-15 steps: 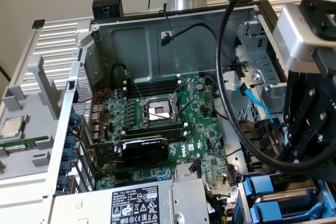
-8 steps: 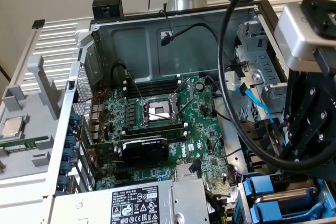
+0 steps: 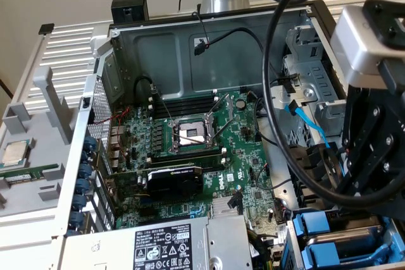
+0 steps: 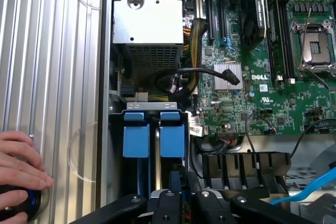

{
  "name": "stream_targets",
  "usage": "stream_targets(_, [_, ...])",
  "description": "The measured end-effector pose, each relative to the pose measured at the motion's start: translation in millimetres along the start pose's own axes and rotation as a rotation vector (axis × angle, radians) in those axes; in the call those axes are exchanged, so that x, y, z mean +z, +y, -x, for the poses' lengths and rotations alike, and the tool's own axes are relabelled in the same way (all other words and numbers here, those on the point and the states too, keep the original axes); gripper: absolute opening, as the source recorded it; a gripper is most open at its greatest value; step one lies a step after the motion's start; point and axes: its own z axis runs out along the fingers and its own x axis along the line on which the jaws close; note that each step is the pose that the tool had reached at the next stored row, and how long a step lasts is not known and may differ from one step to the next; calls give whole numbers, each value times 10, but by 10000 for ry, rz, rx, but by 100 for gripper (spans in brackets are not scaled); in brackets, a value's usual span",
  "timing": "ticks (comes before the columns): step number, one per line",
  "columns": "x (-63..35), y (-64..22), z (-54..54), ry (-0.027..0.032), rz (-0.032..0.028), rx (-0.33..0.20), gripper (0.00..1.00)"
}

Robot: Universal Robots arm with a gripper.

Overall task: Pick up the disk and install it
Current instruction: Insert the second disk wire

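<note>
The disk (image 4: 172, 132) is seen seated in the case's (image 3: 158, 42) corner bay, right under the gripper (image 4: 181, 203), whose jaws are pinched narrow on its blue frame.

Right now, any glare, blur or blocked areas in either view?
Exterior view: even lighting, soft focus; the gripper looms large and dark at the exterior view's right, blocking part of the case. Wrist view: sharper; mild sheen on the ribbed metal panel; blue carriers clearly lit.
</note>
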Motion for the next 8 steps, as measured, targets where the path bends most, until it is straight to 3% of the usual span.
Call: stream_targets(8, [17, -3, 0, 0, 0, 0, 16])
